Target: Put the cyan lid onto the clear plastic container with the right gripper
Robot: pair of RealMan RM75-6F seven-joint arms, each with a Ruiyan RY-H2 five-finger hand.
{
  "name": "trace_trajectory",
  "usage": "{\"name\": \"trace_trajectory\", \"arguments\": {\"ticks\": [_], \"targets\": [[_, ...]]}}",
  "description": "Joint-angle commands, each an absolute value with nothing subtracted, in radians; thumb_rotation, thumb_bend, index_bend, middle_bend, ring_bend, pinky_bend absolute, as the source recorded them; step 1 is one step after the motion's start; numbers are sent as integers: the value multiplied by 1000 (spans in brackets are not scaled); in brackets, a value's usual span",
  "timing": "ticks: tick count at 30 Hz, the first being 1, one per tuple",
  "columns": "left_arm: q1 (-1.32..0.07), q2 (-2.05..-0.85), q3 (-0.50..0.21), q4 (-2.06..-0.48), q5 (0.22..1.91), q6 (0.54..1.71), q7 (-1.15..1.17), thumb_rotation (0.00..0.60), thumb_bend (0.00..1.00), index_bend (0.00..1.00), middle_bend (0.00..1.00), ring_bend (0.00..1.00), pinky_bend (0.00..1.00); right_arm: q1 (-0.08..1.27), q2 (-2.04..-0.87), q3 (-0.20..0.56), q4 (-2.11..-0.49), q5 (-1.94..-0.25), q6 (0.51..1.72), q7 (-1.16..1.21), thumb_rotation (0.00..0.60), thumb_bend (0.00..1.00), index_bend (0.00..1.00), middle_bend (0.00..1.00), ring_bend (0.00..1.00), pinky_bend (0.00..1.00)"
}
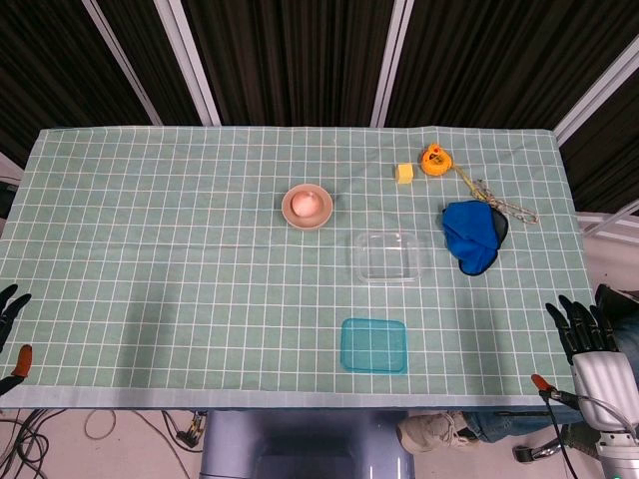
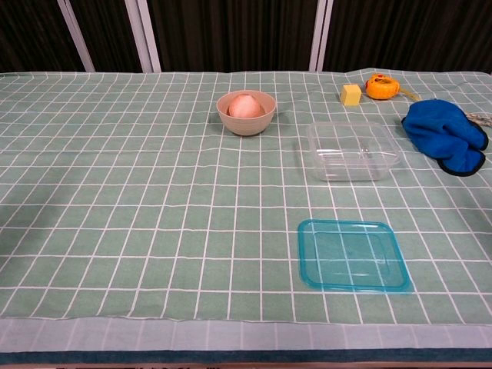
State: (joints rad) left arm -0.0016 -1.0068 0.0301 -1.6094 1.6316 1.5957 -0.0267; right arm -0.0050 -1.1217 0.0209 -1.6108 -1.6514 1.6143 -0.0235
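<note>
Around the clear plastic container (image 2: 353,150) sit a tan bowl (image 2: 247,112) with a pinkish ball, a crumpled blue cloth (image 2: 446,135) and a yellow block (image 2: 351,94). The cyan lid (image 2: 353,254), a flat translucent rounded rectangle, lies nearer, long axis across the checked tabletop (image 2: 115,200). Right hand (image 1: 584,334) and left hand (image 1: 10,307) hang empty, fingers spread, off the edges.

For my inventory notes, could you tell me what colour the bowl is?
The bowl is beige-pink, clearest in the chest view.
</note>
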Motion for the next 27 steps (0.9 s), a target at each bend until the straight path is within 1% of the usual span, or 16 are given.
{"name": "trace_trajectory", "arguments": {"ticks": [1, 11, 19, 23, 27], "targets": [[-1, -1006, 31, -1609, 1633, 1597, -26, 600, 521, 97, 0, 0, 0, -8, -1120, 20, -1616, -1655, 1621, -26, 600, 151, 0, 0, 0, 0], [1, -1005, 30, -1611, 1630, 1597, -26, 600, 522, 97, 0, 0, 0, -8, -1119, 18, -1627, -1645, 1611, -25, 600, 151, 0, 0, 0, 0], [1, -1005, 30, -1615, 1627, 1594, -25, 600, 521, 97, 0, 0, 0, -9, -1096, 10, -1649, -1636, 1597, 2, 600, 152, 0, 0, 0, 0], [3, -1004, 30, -1618, 1625, 1594, -26, 600, 522, 97, 0, 0, 0, -8, -1083, 3, -1665, -1623, 1575, 8, 600, 151, 0, 0, 0, 0], [4, -1002, 30, -1626, 1618, 1590, -22, 600, 522, 96, 0, 0, 0, 7, -1047, -13, -1706, -1613, 1520, 23, 600, 150, 0, 0, 0, 0]]}}
